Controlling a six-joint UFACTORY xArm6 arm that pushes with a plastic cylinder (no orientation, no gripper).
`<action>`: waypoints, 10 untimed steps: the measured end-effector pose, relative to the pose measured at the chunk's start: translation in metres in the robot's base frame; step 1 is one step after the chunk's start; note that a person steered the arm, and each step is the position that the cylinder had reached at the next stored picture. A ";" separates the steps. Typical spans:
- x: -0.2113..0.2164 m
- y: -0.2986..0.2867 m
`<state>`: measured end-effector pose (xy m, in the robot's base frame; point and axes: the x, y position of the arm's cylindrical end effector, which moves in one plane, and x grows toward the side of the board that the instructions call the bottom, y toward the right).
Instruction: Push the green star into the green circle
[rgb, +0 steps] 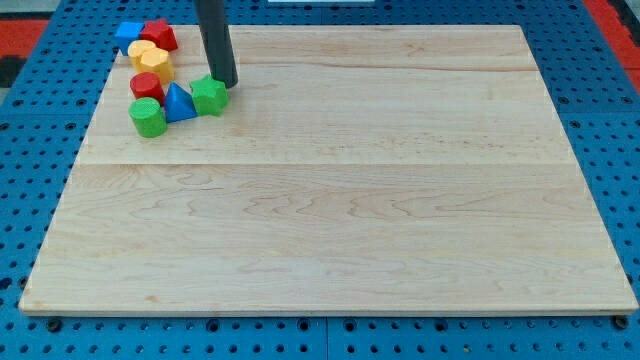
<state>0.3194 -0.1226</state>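
Here my tip (225, 83), the lower end of a straight dark rod that serves as the end effector, rests on the worktop (330, 190) in its far left part. It is a plain rod with no jaws, so there is nothing to spread, press together or pinch. The tip sits just to the right and slightly to the far side of the green star (208, 96), touching it or very nearly so; the exact contact cannot be made out.

Touching the star's left side is a blue triangular block (179, 103). Just left of that, and a little nearer, lies the green circle (148, 118), a short round block. The triangular block stands between the star and the circle.

Farther back on the left, a red round block (147, 86) sits just beyond the green circle. Beyond it come two yellow blocks (150, 57), packed closely together, their shapes hard to tell. At the far left corner a red block (159, 36) and a blue block (127, 35) sit side by side, the blue one to the left.
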 end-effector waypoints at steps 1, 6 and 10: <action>0.020 0.000; 0.075 -0.035; 0.090 -0.061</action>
